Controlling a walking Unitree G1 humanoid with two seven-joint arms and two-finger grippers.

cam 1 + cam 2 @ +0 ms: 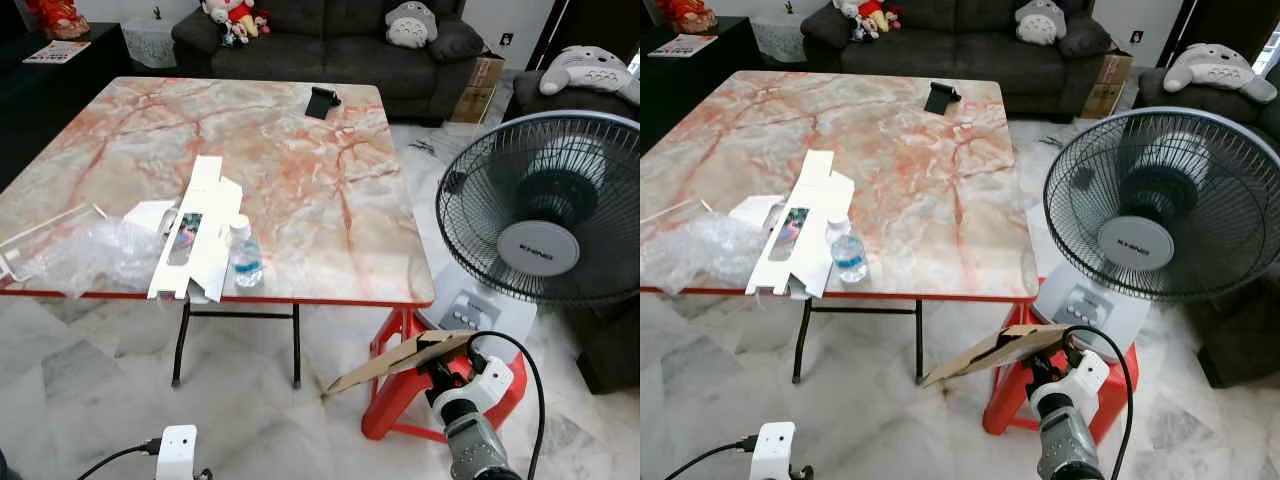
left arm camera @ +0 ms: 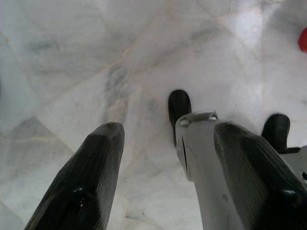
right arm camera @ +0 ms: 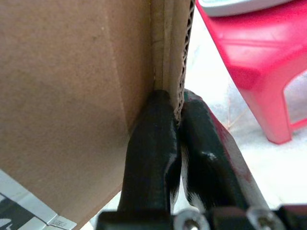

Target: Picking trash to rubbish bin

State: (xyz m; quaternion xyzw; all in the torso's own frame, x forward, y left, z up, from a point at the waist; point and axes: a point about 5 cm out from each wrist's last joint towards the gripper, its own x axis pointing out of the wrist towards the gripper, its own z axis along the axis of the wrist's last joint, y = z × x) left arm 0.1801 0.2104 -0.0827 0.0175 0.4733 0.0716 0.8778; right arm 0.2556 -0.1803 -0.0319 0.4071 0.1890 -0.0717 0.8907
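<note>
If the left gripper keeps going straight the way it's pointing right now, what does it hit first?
Most likely the marble floor. The left gripper hangs open and aimed down at bare tiles. A black-tipped grey part, probably the robot's own, sits near that line; how close is unclear.

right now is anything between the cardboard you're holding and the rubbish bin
Cannot tell: no bin is visible. The right end effector grips the cardboard beside the red stool, below the marble table.

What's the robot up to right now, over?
Right end effector shut on flat brown cardboard piece, held low beside red plastic stool. Left end effector open, empty, over floor. Standing fan close by.
</note>
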